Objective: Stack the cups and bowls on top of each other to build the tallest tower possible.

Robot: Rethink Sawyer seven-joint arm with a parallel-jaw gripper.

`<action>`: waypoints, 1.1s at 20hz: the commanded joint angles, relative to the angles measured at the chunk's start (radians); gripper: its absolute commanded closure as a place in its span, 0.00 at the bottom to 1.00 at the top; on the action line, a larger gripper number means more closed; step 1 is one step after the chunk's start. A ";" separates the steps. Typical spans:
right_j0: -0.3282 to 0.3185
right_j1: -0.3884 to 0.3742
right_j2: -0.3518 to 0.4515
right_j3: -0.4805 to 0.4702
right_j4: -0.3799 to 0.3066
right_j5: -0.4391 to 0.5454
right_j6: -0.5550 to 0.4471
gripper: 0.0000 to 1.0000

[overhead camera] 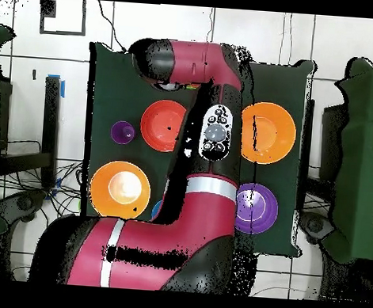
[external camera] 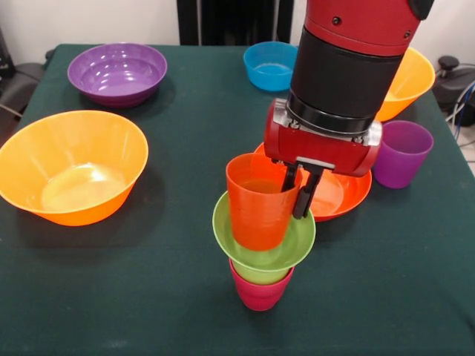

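Observation:
A tower stands at the table's near middle in the front view. A crimson cup (external camera: 258,295) is at the bottom, with a lime green cup (external camera: 261,276) nested in it. A small lime green bowl (external camera: 295,241) rests on that. An orange-red cup (external camera: 256,204) sits in the bowl, leaning a little. My gripper (external camera: 297,189) is shut on the orange-red cup's rim, one finger inside and one outside. A purple cup (external camera: 401,152) stands apart at the right and shows in the overhead view (overhead camera: 122,131). The arm hides the tower and gripper in the overhead view.
A red-orange bowl (external camera: 341,194) (overhead camera: 164,125) lies just behind the tower. Large orange bowls sit at left (external camera: 74,167) (overhead camera: 269,133) and far right (external camera: 410,78) (overhead camera: 124,189). A purple bowl (external camera: 117,72) (overhead camera: 255,207) and a blue bowl (external camera: 271,65) are at the far side.

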 commanded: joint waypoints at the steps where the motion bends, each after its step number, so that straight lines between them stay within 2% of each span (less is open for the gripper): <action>1: 0.026 0.017 0.041 0.097 0.015 -0.035 0.153 1.00; 22: 0.040 0.032 0.012 0.085 0.033 -0.048 0.153 1.00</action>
